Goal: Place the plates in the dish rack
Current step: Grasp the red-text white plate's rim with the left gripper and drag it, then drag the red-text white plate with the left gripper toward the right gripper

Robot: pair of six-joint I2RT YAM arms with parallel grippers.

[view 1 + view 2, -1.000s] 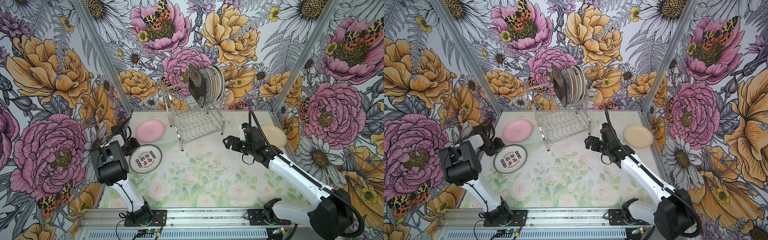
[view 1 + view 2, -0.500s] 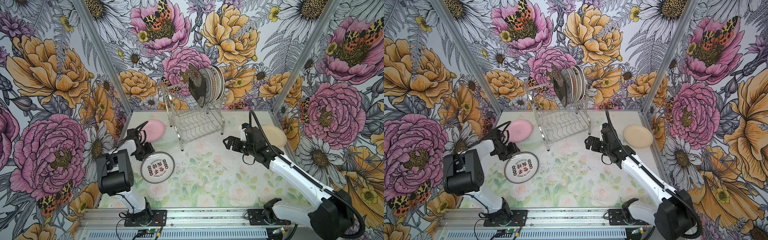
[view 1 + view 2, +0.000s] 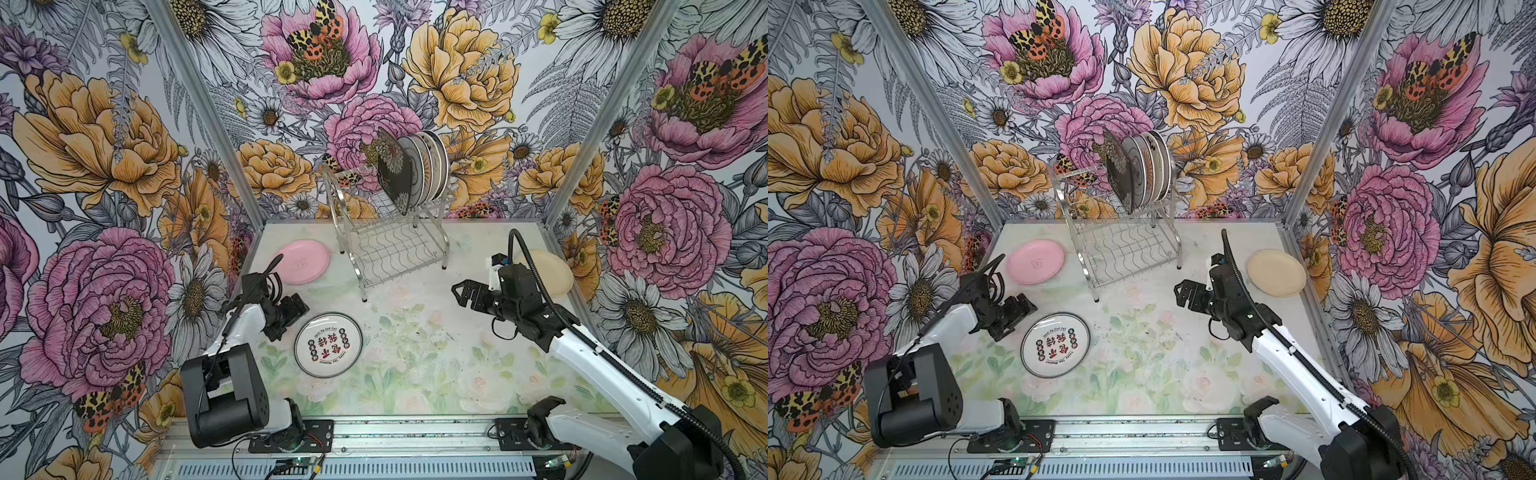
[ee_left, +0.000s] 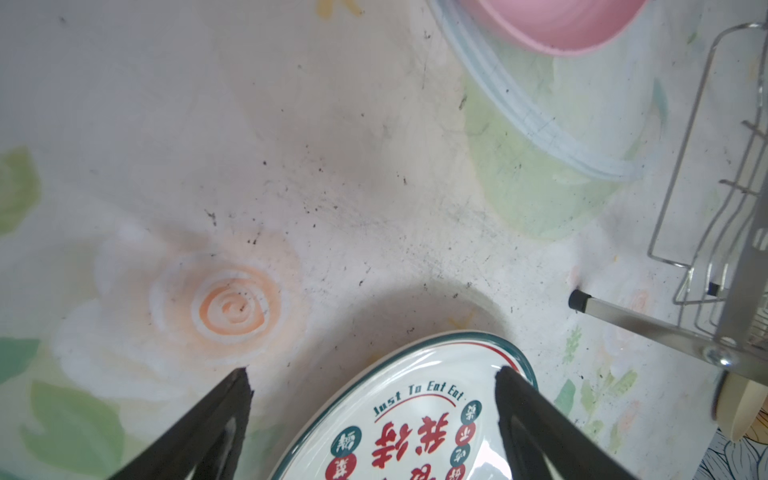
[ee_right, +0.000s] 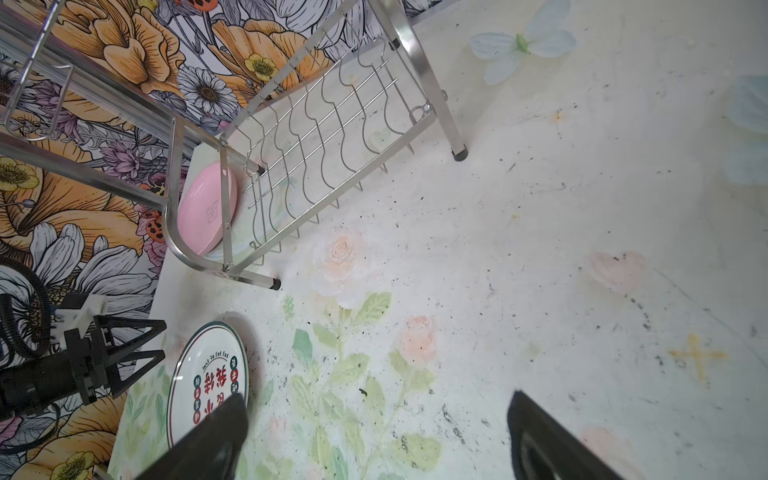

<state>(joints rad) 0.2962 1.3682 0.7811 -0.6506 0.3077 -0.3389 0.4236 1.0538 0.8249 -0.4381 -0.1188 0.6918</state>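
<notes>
The printed plate [image 3: 328, 345] lay flat, near left on the table [image 3: 415, 374], well apart from the dish rack [image 3: 390, 249] at the far middle. The left gripper [image 3: 296, 318] sat just beside its left rim, jaws wide, holding nothing; a good grasp would pinch that rim squarely. A pink plate [image 3: 302, 261] lay beside the rack, a cream plate [image 3: 548, 272] far right. The right gripper [image 3: 463, 293] hovered open, empty, seemingly out of the way.

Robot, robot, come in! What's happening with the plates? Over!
Left gripper open beside printed plate; right gripper open, empty. Pink plate, cream plate also flat on table; more plates upright in rack. Nothing blocking rack.
</notes>
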